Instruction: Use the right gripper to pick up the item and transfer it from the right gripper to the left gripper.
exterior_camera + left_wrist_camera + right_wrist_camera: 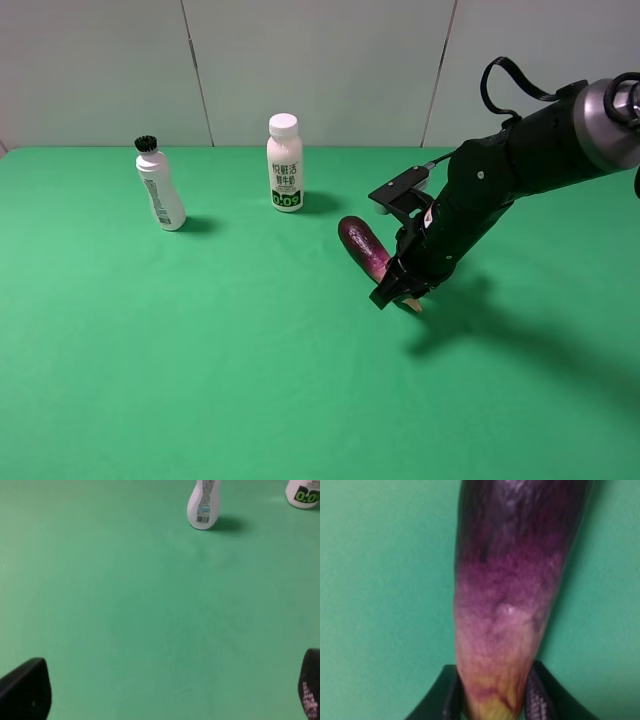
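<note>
The item, a slim eggplant (363, 247), glossy dark purple fading to pink, lies at a slant right of the table's middle. My right gripper (401, 291) is shut on its pale pointed end. In the right wrist view the eggplant (507, 595) fills the middle, with black fingers (542, 700) pressed on both sides of its tan tip. I cannot tell whether the purple end rests on the cloth or hangs just above it. My left gripper (167, 687) is out of the exterior view. Its two black fingertips (25, 690) stand wide apart, empty, over bare green cloth.
A white bottle with a black cap (158, 186) stands at the back left, and also shows in the left wrist view (204, 505). A white milk bottle (285, 163) stands at the back middle. A green cloth (200, 350) covers the table.
</note>
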`<state>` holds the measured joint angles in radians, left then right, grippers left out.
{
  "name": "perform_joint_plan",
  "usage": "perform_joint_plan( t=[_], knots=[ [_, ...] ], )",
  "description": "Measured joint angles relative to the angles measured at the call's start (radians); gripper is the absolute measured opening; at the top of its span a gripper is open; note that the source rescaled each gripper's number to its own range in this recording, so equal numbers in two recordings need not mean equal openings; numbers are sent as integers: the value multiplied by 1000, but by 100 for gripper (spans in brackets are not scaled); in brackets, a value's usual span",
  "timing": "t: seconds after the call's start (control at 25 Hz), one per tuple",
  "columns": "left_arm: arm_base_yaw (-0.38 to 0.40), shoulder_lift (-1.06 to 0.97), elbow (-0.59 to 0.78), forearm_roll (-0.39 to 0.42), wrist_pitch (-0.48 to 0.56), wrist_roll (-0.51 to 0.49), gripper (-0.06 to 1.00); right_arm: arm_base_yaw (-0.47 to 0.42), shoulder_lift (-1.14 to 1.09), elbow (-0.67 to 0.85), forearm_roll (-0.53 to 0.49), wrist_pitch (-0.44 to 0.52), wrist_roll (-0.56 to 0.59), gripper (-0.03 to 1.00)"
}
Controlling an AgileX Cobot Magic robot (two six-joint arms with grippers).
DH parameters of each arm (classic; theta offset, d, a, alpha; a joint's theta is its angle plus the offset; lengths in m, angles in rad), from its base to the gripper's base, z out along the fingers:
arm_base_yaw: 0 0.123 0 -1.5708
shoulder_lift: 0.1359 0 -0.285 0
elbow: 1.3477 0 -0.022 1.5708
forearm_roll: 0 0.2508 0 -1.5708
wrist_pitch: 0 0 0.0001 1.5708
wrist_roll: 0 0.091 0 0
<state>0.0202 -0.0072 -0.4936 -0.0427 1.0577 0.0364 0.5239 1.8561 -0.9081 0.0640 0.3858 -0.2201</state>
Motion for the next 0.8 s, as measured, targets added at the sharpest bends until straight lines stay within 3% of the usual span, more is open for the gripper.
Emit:
perform_joint_plan(
  t=[0.28, 0.8],
  knots=[
    [0, 0, 0, 0, 0, 0, 98, 0, -27, 0, -4, 7, 1, 0],
    [0, 0, 0, 0, 0, 0, 98, 0, -214, 0, -5, 201, 1, 0]
  ],
)
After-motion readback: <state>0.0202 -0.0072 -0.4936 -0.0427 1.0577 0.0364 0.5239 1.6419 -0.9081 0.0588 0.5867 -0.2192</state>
